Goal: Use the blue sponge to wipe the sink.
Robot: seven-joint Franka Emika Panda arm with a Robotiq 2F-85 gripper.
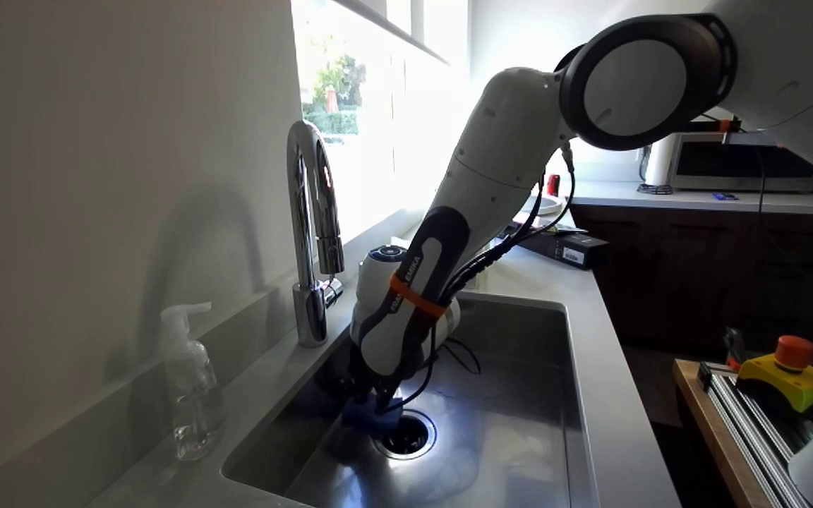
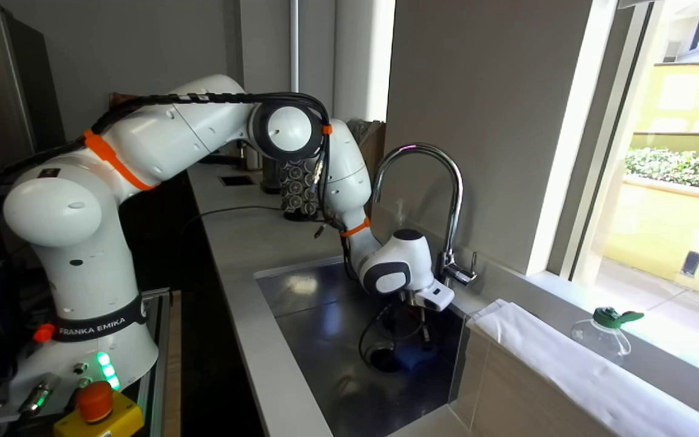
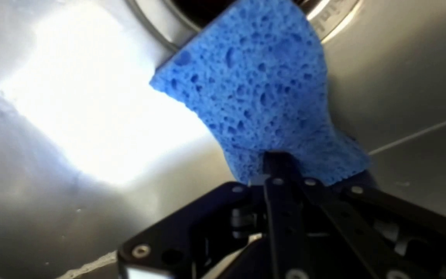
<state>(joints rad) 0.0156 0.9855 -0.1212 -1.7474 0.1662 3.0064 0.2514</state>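
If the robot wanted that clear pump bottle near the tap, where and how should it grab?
Probably around the body of the clear pump bottle, below its pump head, coming in level from over the sink. The bottle stands upright on the counter with the wall behind, so the sink side looks more open. The narrow head, its spout sticking out, would likely be a poorer hold.

One bright blue porous sponge (image 3: 261, 81), one rectangular grey steel sink (image 1: 519, 402), one round metal drain (image 1: 410, 434), one tall arched chrome faucet (image 1: 303, 240). One clear plastic pump bottle (image 1: 193, 402) and one clear green-capped bottle (image 2: 601, 337), two bottles. One white jointed robot arm (image 1: 509, 141), one black hinged claw (image 3: 281, 164); in an exterior view, three orange straps (image 2: 120, 162). One red cylindrical can (image 1: 553, 185), one black-doored microwave (image 1: 745, 166).
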